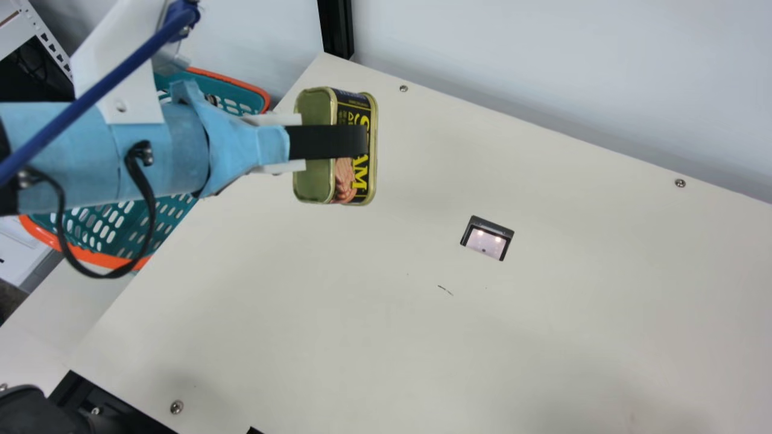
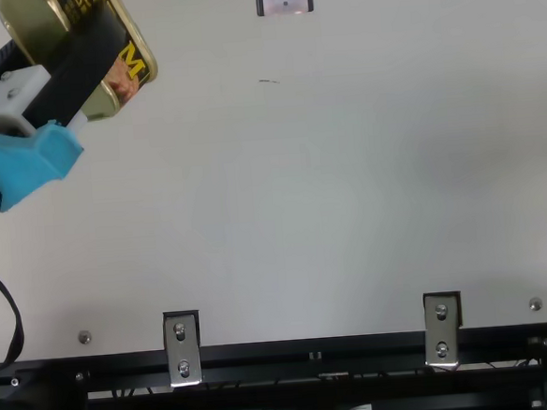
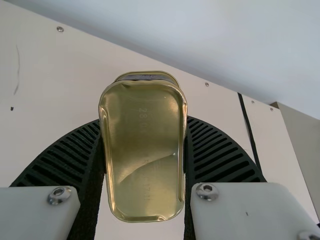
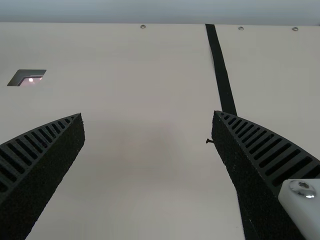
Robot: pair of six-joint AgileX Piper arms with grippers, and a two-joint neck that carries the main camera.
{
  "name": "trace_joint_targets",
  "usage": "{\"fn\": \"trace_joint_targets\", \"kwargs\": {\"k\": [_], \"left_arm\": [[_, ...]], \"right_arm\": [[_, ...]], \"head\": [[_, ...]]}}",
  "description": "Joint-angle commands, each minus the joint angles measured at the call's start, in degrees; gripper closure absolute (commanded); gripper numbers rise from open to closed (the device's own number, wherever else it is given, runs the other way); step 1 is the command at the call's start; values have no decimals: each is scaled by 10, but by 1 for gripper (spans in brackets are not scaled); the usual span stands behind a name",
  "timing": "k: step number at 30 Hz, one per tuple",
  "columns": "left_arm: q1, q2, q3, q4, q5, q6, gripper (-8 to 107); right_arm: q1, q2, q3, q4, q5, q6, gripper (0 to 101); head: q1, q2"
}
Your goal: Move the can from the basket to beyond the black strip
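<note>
Your left pincer [image 3: 144, 120] grips the can [image 1: 357, 178] over the counter [image 1: 362, 331] by its broad sides, a sound hold for stiff, slick, probably heavy metal, while your right pincer [image 4: 147, 114] gapes.

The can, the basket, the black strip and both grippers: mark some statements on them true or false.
1. The left gripper holds the can. True.
2. The can stands in the basket. False: it is in the left gripper, outside the basket.
3. The basket's rim is orange. True.
4. The right gripper is closed. False: its fingers are wide apart.
5. The right wrist view shows the black strip on the table. True.
</note>
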Motion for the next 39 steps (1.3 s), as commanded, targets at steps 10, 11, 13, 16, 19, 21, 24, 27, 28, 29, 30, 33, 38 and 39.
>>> {"fn": "trace_joint_targets", "kwargs": {"k": [10,11,13,16,19,21,24,27,28,29,30,33,38,39], "left_arm": [[-34,7,36,17,-131,11,89],[-38,8,39,19,-144,9,89],[-48,12,47,25,-174,9,89],[-61,20,57,34,-215,9,89],[-71,30,66,44,-254,10,89],[-78,38,72,49,-278,13,89],[-88,51,79,53,-313,17,89],[-99,66,86,56,-345,22,89],[-103,71,89,55,-355,25,89],[-107,77,90,54,-365,27,89],[-111,83,92,52,-376,31,89],[-123,100,97,46,-408,44,89],[-147,134,108,27,-465,73,89],[-151,142,111,23,-475,78,89]], "right_arm": [[0,0,0,0,0,0,0],[0,0,0,0,0,0,0],[0,0,0,0,0,0,0],[0,0,0,0,0,0,0],[0,0,0,0,0,0,0],[0,0,0,0,0,0,0],[0,0,0,0,0,0,0],[0,0,0,0,0,0,0],[0,0,0,0,0,0,0],[0,0,0,0,0,0,0],[0,0,0,0,0,0,0],[0,0,0,0,0,0,0],[0,0,0,0,0,0,0],[0,0,0,0,0,0,0]], "head": [[-9,-16],[-6,-25],[1,-47],[11,-81],[19,-111],[25,-129],[33,-154],[41,-179],[43,-187],[45,-195],[47,-202],[47,-202],[47,-202],[47,-202]]}}
